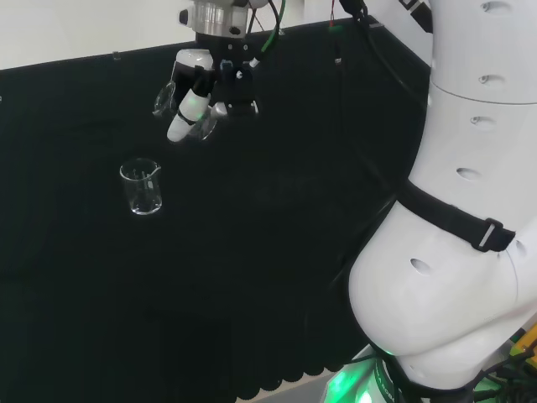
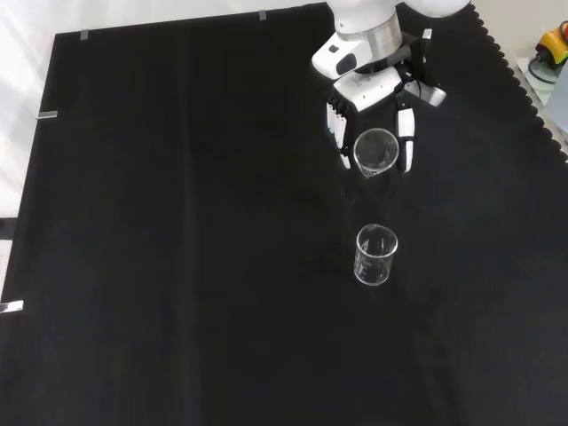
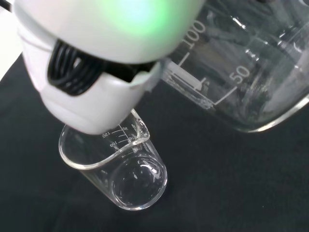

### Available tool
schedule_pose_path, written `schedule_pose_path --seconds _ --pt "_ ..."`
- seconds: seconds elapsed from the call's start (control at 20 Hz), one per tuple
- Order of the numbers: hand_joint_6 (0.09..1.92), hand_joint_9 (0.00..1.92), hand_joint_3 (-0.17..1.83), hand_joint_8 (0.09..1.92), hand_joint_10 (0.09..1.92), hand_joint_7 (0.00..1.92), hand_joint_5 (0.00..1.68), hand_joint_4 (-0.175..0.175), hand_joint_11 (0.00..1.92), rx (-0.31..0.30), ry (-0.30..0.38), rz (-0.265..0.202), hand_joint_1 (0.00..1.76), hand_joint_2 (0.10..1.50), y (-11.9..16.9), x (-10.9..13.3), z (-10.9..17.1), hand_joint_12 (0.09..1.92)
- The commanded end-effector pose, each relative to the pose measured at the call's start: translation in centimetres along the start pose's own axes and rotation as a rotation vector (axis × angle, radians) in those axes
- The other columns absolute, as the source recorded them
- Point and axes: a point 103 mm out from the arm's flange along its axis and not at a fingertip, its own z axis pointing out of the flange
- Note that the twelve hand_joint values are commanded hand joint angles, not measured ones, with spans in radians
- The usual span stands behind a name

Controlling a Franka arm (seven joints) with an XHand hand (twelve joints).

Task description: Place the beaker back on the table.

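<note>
Big black cloth (image 2: 177,266) over the bench, with a wavy edge. White wall (image 1: 84,29) behind it. Green glow (image 1: 348,386) low down by the cloth's edge.

A lab bench: graduated glass beakers (image 2: 375,255) on black cloth (image 2: 177,222)

in the wrist view, the held beaker (image 3: 241,63) carries white scale marks with the numbers 100 and 50 beside them. the second beaker (image 3: 116,166), standing on the black cloth, bears a smaller white scale near its rim where 150 and 100 can just be made out.
</note>
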Motion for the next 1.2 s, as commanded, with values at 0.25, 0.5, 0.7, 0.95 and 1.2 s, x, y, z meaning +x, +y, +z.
schedule_pose_path --seconds 0.25,0.5,0.7,0.95,1.2 --pt "0.62 1.65 0.86 0.58 0.51 1.4 1.33 -0.175 1.29 -0.085 0.107 -0.01 1.33 0.51 -0.3 -2.3 0.4 0.67" --pt "0.62 1.65 0.86 0.59 0.51 1.4 1.33 -0.175 1.28 -0.13 0.157 0.0 1.33 0.52 -0.1 -3.9 1.1 0.67" --pt "0.62 1.65 0.86 0.59 0.51 1.4 1.33 -0.175 1.28 -0.158 0.196 0.01 1.33 0.52 0.4 -4.7 2.0 0.67" --pt "0.62 1.65 0.86 0.59 0.51 1.39 1.33 -0.175 1.28 -0.157 0.237 -0.014 1.33 0.52 1.4 -5.5 3.6 0.67" --pt "0.62 1.64 0.85 0.59 0.51 1.39 1.33 -0.175 1.28 -0.129 0.278 -0.079 1.33 0.52 2.5 -6.1 5.2 0.67"
